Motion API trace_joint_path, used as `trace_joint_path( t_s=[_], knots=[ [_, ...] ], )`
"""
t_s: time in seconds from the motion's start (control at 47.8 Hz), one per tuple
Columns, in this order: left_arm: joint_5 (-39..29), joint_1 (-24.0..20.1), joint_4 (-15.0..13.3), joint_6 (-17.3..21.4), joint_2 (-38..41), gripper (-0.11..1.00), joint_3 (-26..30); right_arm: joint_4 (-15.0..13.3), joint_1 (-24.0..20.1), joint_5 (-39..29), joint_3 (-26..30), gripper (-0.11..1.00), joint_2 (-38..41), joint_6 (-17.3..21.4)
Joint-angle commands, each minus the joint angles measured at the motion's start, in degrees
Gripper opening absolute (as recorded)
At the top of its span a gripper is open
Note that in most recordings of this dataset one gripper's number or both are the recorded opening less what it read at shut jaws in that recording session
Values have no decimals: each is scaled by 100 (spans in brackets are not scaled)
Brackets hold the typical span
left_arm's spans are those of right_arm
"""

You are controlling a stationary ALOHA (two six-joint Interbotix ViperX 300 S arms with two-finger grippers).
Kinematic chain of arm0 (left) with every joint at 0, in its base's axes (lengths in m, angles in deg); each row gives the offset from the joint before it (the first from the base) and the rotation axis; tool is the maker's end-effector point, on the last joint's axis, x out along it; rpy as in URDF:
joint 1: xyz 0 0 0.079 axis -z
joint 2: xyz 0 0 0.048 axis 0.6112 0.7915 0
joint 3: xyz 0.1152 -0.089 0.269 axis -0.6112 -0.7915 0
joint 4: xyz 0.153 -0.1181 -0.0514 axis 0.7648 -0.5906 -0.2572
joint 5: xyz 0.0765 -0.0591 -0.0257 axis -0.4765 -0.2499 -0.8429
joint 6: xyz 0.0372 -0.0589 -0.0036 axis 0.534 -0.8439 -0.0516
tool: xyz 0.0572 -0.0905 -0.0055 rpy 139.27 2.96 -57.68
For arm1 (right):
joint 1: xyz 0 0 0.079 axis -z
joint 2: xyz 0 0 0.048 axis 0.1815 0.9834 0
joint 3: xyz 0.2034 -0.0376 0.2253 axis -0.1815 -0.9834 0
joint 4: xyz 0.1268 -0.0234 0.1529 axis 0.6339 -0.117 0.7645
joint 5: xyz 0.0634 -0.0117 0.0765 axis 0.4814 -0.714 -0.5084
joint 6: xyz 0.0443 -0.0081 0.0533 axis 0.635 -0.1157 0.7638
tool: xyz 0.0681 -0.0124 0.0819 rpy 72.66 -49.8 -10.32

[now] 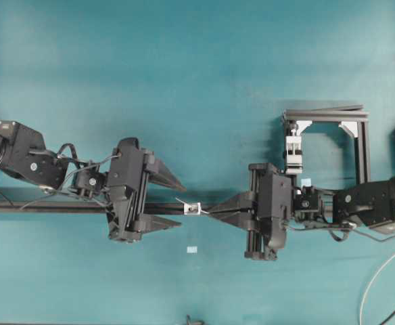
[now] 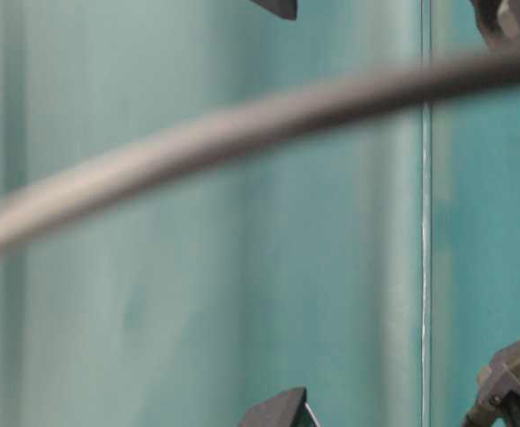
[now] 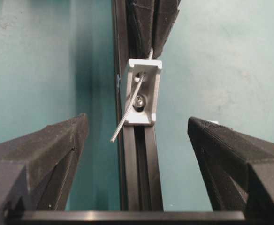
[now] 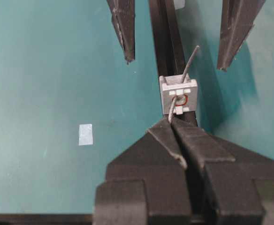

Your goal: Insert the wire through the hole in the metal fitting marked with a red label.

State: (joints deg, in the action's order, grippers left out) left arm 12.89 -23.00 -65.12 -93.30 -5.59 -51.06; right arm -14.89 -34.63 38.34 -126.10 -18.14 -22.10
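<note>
Wire (image 4: 175, 107) already pokes through the metal fitting (image 4: 179, 96) on the black rail (image 3: 141, 164) at frame centre, pinched by the clenched right gripper (image 4: 177, 123) to feed it, while the left gripper (image 3: 137, 136) straddles its tip, jaws spread, apparently to catch it.

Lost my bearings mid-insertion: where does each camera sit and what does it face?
Overhead: above, looking down at both hands, left hand, right hand, fitting.
Table-level: low; blurred cable blocks it.
Left wrist: faces fitting, wire between own fingers.
Right wrist: opposite side; hand pinching wire.
Wrist views share the fitting.
</note>
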Motion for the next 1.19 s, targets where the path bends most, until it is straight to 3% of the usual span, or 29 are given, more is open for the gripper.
trace_joint_path(
  t_s=[0.0, 0.188, 0.335, 0.481, 1.172],
  knots=[
    [18, -18, 18, -9, -97, 41, 88, -18, -18, 26, 62, -1, -88, -9],
    [9, -18, 18, -9, -176, 33, 88, -18, -18, 26, 53, -1, -88, -9],
    [-18, -18, 18, -9, -176, 5, 79, -18, -18, 26, 53, -1, -88, -9],
    [-62, -26, 26, 0, -176, -9, 97, -18, -18, 26, 53, -1, -88, -9],
    [-229, -26, 35, 0, -202, -10, 158, -88, 18, -18, 97, -1, -88, 0]
  ],
)
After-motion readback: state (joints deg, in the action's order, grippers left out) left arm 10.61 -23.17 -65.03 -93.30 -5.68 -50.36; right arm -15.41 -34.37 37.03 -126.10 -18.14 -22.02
